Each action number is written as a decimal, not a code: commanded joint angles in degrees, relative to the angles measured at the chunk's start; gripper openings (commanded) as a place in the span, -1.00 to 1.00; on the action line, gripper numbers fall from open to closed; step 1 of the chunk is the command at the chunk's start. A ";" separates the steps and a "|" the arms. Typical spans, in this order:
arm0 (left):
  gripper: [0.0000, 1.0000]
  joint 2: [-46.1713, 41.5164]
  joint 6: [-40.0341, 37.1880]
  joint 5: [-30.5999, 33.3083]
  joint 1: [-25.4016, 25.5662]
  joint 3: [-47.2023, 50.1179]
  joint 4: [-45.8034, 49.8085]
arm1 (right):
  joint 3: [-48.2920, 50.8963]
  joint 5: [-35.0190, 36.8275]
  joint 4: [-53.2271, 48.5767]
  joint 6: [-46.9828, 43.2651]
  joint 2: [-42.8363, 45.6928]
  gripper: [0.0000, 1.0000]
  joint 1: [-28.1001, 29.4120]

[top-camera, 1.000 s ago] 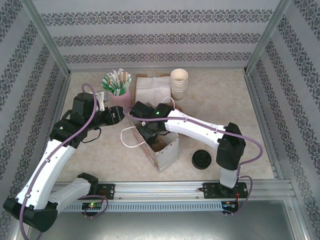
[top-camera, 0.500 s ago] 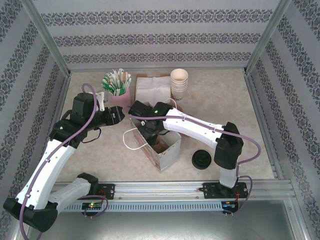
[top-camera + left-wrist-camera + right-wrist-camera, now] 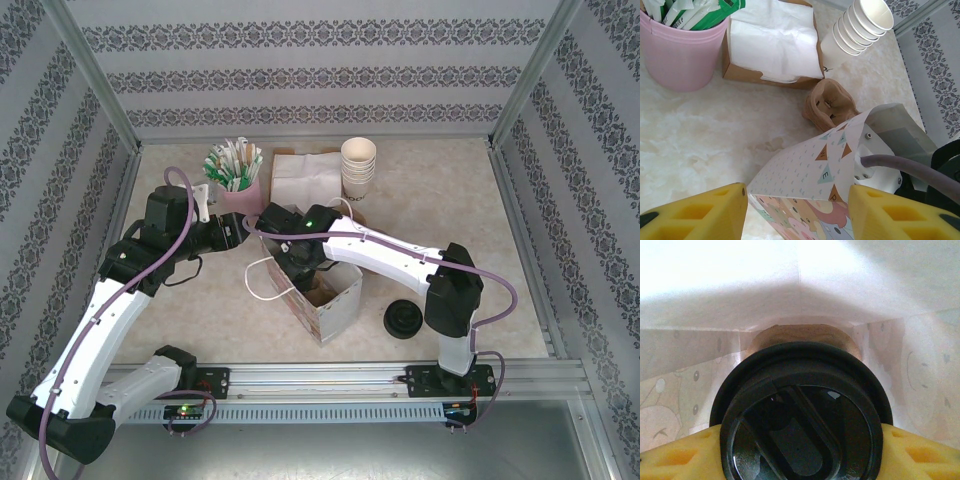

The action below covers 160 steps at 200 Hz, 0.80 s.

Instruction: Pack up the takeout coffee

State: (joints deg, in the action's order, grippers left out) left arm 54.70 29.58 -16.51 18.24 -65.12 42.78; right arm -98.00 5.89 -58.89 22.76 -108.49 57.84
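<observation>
Table [image 3: 450,200]: pale marbled top, walled in by patterned panels, with everything below standing on it.
Gift bag [image 3: 338,305]: printed paper, upright near the middle of the table, mouth open, its white cord handle looped out to the left.
My right arm: reaches from the near right across and down into the bag's mouth.
Napkin box [image 3: 305,178]: brown cardboard with white napkins, at the back just beyond the bag.
Pink cup [image 3: 238,192]: upright, left of the napkin box, stuffed with green and white packets.
Paper cups [image 3: 358,165]: a lidless cream stack, just right of the napkin box.
Takeout coffee [image 3: 800,415]: inside the bag, its black lid facing my right wrist camera and the bag's walls close around it.
Right claw [image 3: 800,452]: pinching the takeout coffee, one yellow finger [image 3: 670,457] against each side of the lid.
Left claw [image 3: 797,195]: at the bag's far-left corner, fingers apart and empty, the bag beyond their tips.
Loose lids [image 3: 403,320]: a low black pile, right of the bag, apart from it.
Brown cardboard piece [image 3: 830,102]: between the napkin box and the bag.
</observation>
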 commanded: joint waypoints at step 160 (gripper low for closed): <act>0.13 0.22 -0.84 -1.25 -0.62 -1.57 0.18 | 7.47 -2.93 -0.96 2.14 -6.12 0.17 0.95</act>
State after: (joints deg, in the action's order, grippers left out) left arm 55.09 29.61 -17.12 18.24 -65.12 42.78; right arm -94.08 6.13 -55.00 23.03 -108.99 58.00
